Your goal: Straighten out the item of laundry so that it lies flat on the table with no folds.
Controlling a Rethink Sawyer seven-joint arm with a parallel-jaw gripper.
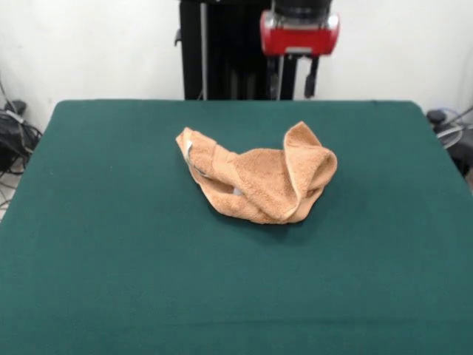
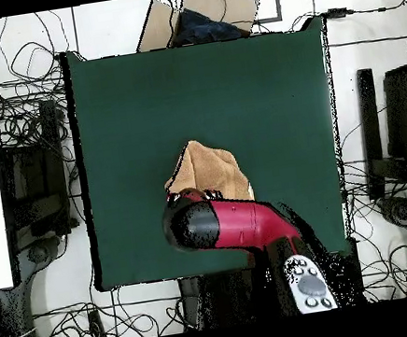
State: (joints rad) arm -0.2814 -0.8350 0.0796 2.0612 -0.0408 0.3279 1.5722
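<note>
A crumpled towel (image 1: 259,181) sits mid-surface (image 1: 111,281) awaiting flattening, the gripper (image 1: 295,74) drawn back, its fingers open.

Front view: arm (image 1: 299,33) cut off by top edge, only red housing showing; gripper (image 1: 294,78) fingers open, the right one plain against white wall. Overhead view: arm covers near part of towel (image 2: 209,170); gripper hidden beneath arm. Towel's tags (image 1: 190,150) too small to read; underside folds hidden.
</note>
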